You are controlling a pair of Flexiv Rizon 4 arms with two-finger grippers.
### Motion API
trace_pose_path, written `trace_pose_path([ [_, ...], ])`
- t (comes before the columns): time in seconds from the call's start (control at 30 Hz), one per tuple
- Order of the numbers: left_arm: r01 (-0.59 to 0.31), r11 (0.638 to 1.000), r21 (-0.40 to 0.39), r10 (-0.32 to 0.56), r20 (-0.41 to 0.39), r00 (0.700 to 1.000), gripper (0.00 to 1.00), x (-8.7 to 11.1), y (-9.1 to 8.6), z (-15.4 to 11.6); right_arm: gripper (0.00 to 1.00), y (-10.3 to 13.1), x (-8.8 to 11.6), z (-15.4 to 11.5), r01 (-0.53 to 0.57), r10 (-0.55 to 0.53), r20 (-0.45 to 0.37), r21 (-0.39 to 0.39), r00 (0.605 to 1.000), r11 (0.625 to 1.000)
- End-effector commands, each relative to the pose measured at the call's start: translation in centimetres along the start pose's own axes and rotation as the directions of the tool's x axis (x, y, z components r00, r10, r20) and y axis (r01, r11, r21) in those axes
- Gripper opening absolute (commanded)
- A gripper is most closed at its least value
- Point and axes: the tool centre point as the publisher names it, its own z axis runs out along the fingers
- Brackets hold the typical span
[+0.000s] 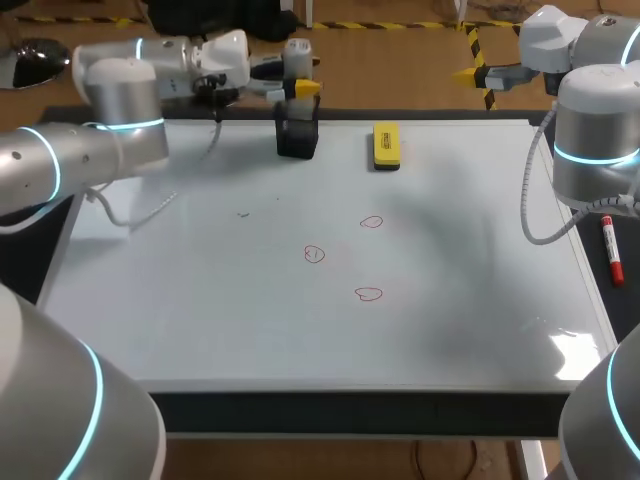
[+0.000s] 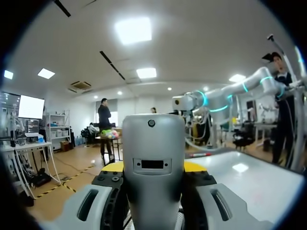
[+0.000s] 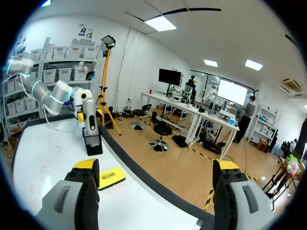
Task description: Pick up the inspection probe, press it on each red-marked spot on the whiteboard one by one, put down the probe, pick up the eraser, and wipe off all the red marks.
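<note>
Clamping the inspection probe (image 1: 297, 58) upright in the left pincer (image 1: 300, 88), at the black holder (image 1: 297, 135), 12 o'clock on the whiteboard (image 1: 200, 300). Holding the right pincer (image 3: 156, 177) wide at 2 o'clock.

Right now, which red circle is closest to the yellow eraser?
The back red circle, just in front of the eraser. The left circle and the front circle lie farther from it.
</note>
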Motion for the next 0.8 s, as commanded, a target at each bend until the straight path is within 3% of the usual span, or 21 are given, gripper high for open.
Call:
trace_pose_path([
  [0.03, -0.005, 0.999, -0.034, 0.007, 0.045, 0.999, 0.0, 0.3, -1.7, 0.0, 1.0, 0.0, 0.0, 0.1, 0.0, 0.0, -0.001, 0.002, 1.0, 1.0],
  [0.3, -0.016, 0.999, -0.045, 0.019, 0.052, 0.998, 0.0, 0.3, -4.3, 0.1, 1.0, 0.0, 0.0, 0.1, 0.0, 0.0, -0.001, 0.002, 1.0, 1.0],
  [0.8, -0.047, 0.998, -0.03, 0.051, 0.159, 0.986, 0.0, 1.3, -9.5, -2.1, 1.0, 0.0, 0.0, 0.1, 0.0, 0.0, -0.001, 0.002, 1.0, 1.0],
])
